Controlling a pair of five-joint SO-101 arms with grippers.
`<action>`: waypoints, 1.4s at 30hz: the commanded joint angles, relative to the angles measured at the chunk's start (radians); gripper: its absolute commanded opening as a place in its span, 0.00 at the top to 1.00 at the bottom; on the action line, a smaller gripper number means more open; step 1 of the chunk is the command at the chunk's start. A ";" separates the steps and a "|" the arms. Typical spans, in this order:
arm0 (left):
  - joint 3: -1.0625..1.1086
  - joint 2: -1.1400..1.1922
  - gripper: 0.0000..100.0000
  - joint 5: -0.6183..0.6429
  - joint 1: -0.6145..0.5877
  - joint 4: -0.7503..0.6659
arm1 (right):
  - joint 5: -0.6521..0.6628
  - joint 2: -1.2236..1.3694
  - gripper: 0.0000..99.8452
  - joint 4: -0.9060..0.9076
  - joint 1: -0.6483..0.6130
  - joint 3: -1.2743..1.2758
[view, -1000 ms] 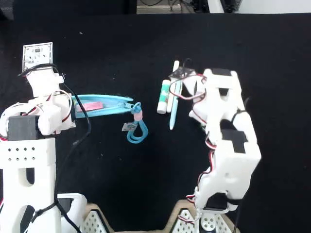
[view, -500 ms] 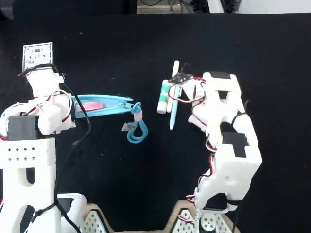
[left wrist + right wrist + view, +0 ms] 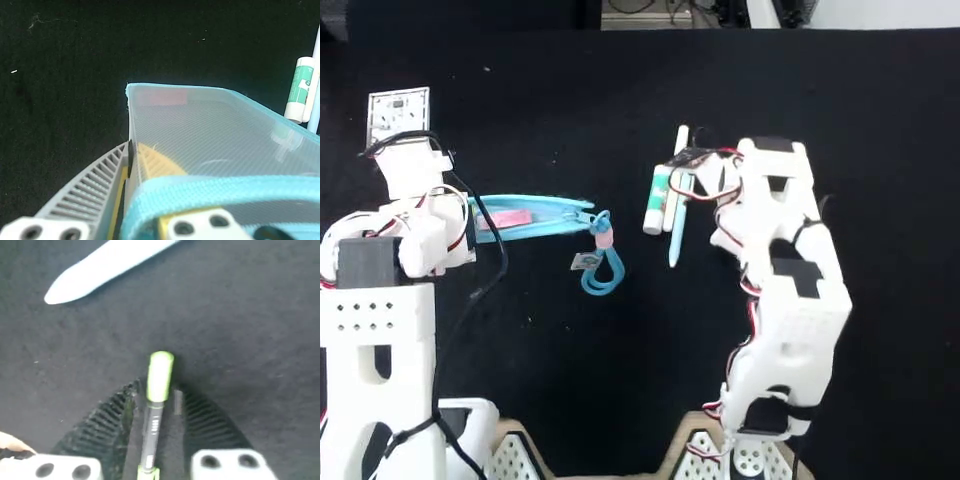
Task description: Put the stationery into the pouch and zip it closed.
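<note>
The light blue mesh pouch [image 3: 525,218] is held up at the left with a pink eraser [image 3: 505,217] inside it. Its blue zipper loop [image 3: 603,268] trails off the right end. My left gripper [image 3: 470,222] is shut on the pouch's left edge; in the left wrist view the pouch [image 3: 210,145] spreads out from the gripper [image 3: 131,165]. A glue stick [image 3: 658,200], a white pen [image 3: 679,170] and a light blue pen [image 3: 676,235] lie side by side mid-table. My right gripper [image 3: 159,395] is closing on a green-capped pen [image 3: 159,375], just right of them.
A white plate on the left arm shows at the back left. The right arm [image 3: 775,230] stands over the cloth beside the stationery. The black tablecloth [image 3: 620,380] spreads open between the two arm bases.
The right arm's wrist has shifted slightly left and back beside the pens. The left arm and the pouch have not moved.
</note>
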 commanded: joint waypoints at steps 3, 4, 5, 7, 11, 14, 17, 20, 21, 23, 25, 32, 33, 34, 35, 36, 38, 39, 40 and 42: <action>0.045 0.008 0.97 0.003 0.022 0.000 | -0.040 -0.056 0.99 0.120 -0.028 -0.079; 0.045 0.008 0.97 0.003 0.022 0.000 | -0.040 -0.091 0.99 0.140 -0.035 -0.085; 0.045 0.008 0.97 0.003 0.022 0.000 | -0.041 -0.131 0.99 0.158 -0.041 -0.084; 0.045 0.008 0.97 0.003 0.022 0.000 | -0.043 -0.232 0.99 0.195 -0.060 -0.076; 0.047 0.008 0.97 0.003 0.019 0.000 | -0.071 -0.466 0.99 0.216 -0.083 -0.001; 0.047 0.008 0.97 0.003 0.022 0.000 | -0.138 -0.668 0.99 0.218 -0.115 0.097; 0.048 0.008 0.97 0.003 0.022 0.000 | -0.216 -0.900 0.99 0.212 -0.190 0.182; 0.048 0.008 0.97 0.003 0.019 0.000 | -0.327 -1.142 0.99 0.175 -0.292 0.228; 0.048 0.008 0.97 0.003 0.019 0.000 | -0.370 -1.216 0.99 0.149 -0.322 0.242; 0.048 0.008 0.97 0.003 0.018 0.000 | -0.463 -1.356 0.99 0.094 -0.384 0.269; 0.048 0.008 0.97 0.003 0.018 0.000 | -0.560 -1.480 0.99 0.035 -0.456 0.302; 0.048 0.008 0.97 0.003 0.022 0.000 | -0.726 -1.813 0.99 -0.284 -0.783 0.536; 0.048 0.008 0.97 0.003 0.022 0.000 | -0.726 -1.857 0.99 -0.342 -0.816 0.572; 0.050 0.008 0.97 0.003 0.022 0.000 | -0.726 -1.899 0.99 -0.405 -0.847 0.604; 0.050 0.008 0.97 0.003 0.022 0.000 | -0.727 -1.939 0.99 -0.470 -0.872 0.633; 0.050 0.008 0.97 0.003 0.022 0.000 | -0.729 -1.974 0.99 -0.528 -0.896 0.659; 0.050 0.008 0.97 0.003 0.022 0.000 | -0.727 -2.034 0.99 -0.637 -0.944 0.705; 0.050 0.008 0.97 0.003 0.022 0.000 | -0.727 -2.057 0.99 -0.687 -0.964 0.731; 0.050 0.008 0.97 0.003 0.022 0.000 | -0.727 -2.074 0.99 -0.738 -0.977 0.759; 0.050 0.008 0.97 0.003 0.022 0.000 | -0.730 -2.092 0.99 -0.833 -0.997 0.822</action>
